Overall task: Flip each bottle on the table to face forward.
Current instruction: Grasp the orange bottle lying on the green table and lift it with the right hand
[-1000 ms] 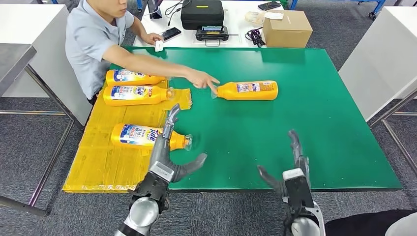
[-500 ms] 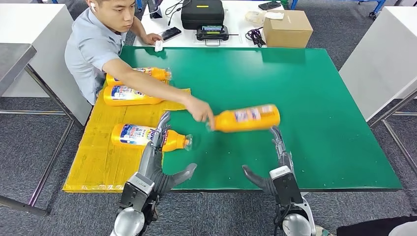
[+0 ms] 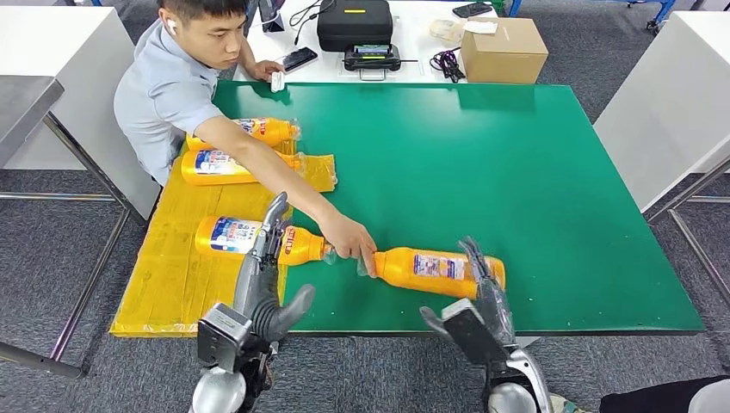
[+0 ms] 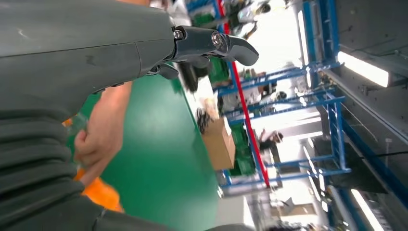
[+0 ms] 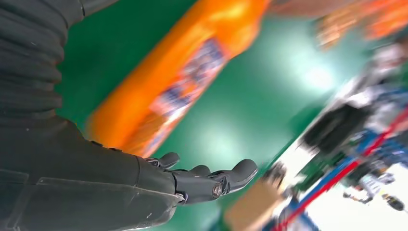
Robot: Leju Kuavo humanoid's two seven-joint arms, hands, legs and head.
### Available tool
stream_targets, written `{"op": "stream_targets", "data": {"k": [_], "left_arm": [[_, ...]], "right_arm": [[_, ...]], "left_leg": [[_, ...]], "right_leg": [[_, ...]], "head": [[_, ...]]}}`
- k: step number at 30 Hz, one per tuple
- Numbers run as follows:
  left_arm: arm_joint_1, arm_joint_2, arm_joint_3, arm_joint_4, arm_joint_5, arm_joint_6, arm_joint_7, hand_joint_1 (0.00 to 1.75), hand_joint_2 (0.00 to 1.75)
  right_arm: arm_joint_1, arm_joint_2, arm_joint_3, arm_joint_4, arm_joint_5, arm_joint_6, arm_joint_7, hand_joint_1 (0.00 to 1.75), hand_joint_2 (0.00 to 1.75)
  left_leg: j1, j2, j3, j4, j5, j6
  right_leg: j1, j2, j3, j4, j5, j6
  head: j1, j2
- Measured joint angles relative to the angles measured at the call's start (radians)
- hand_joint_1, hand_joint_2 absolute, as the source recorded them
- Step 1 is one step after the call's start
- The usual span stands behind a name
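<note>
Your near bottle (image 3: 439, 271) lies flat across the table (image 3: 534, 172), cap toward the person's hand (image 3: 349, 241); both your hands, left hand (image 3: 262, 288) and right hand (image 3: 478, 305), are empty, fingers spread.

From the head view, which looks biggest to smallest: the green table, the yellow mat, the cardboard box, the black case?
1. green table
2. yellow mat
3. cardboard box and black case look alike, so I won't rank them.

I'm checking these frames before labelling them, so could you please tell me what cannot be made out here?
- Nearest bottle: in the head view the right hand covers its base; contact cannot be told. The right wrist view is motion-blurred, label unreadable.
- Its cap: hidden by the person's hand in the head view.
- Bottle on the yellow sheet: partly hidden behind the left hand.
- Farthest bottle: crossed by the person's arm.
</note>
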Motion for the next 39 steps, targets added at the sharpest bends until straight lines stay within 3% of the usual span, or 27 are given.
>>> {"op": "stream_targets", "data": {"k": [2, 7, 16, 33, 39], "left_arm": [[0.0, 0.0, 0.0, 0.0, 0.036, -0.015, 0.01, 0.0, 1.75], [0.001, 0.0, 0.002, 0.001, 0.092, -0.03, 0.015, 0.0, 1.75], [-0.006, 0.0, -0.006, 0.02, 0.115, -0.04, -0.019, 0.0, 1.75], [-0.009, 0.0, -0.012, 0.029, 0.059, -0.017, -0.022, 0.0, 1.75], [-0.013, 0.0, -0.025, 0.034, 0.042, -0.027, 0.017, 0.0, 1.75]], "right_arm": [[-0.003, -0.021, 0.004, 0.005, 0.086, -0.047, 0.026, 0.0, 1.75], [-0.017, -0.053, 0.007, 0.029, 0.171, -0.079, 0.078, 0.0, 1.75], [-0.133, -0.091, 0.029, 0.203, 0.465, -0.189, 0.196, 0.0, 1.75], [-0.216, -0.115, 0.069, 0.342, 0.577, -0.243, 0.237, 0.0, 1.75], [-0.251, -0.12, 0.069, 0.401, 0.623, -0.239, 0.272, 0.0, 1.75]], "left_leg": [[0.0, 0.0, 0.0, 0.0, 0.0, 0.0], [0.0, 0.0, 0.0, 0.0, 0.0, 0.0], [0.0, 0.0, 0.001, 0.0, 0.0, 0.0], [0.0, 0.0, 0.0, 0.0, 0.0, 0.0], [0.0, 0.0, 0.0, 0.0, 0.0, 0.0]], "right_leg": [[0.0, 0.0, 0.0, 0.0, 0.0, 0.0], [0.0, 0.0, 0.0, 0.0, 0.0, 0.0], [0.0, 0.0, 0.0, 0.0, 0.0, 0.0], [0.0, 0.0, 0.0, 0.0, 0.0, 0.0], [0.0, 0.0, 0.0, 0.0, 0.0, 0.0]], "head": [[0.0, 0.0], [0.0, 0.0], [0.0, 0.0], [0.0, 0.0], [0.0, 0.0]]}}
